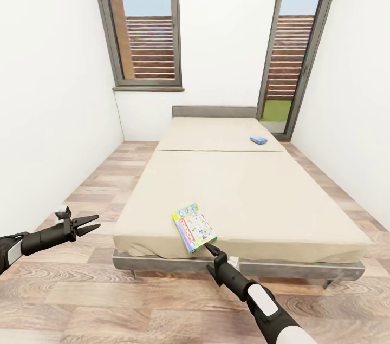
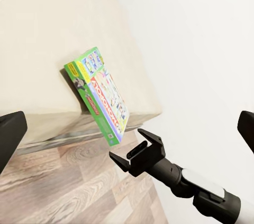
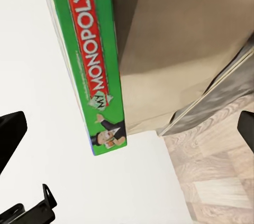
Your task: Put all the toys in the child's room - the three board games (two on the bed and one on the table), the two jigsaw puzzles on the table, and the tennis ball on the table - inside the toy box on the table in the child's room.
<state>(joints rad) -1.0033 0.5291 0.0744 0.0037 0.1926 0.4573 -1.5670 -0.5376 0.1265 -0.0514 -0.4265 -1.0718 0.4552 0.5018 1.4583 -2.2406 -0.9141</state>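
Green "My Monopoly" box (image 1: 193, 227) on the bed (image 1: 244, 192) edge; both pincers' jaws apart, right pincer (image 1: 208, 248) just beside it.

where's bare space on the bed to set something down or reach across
Most of the beige mattress is bare: the wide stretch between the green Monopoly board game box at the foot edge and the small blue box near the grey headboard. The one crowded spot is the foot edge, where the right end effector sits by the Monopoly box.

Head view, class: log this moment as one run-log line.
scene: bedroom | Monopoly box: tilted at bed foot edge | right claw: open, beside box | left claw: open, idle | small blue box: far on bed
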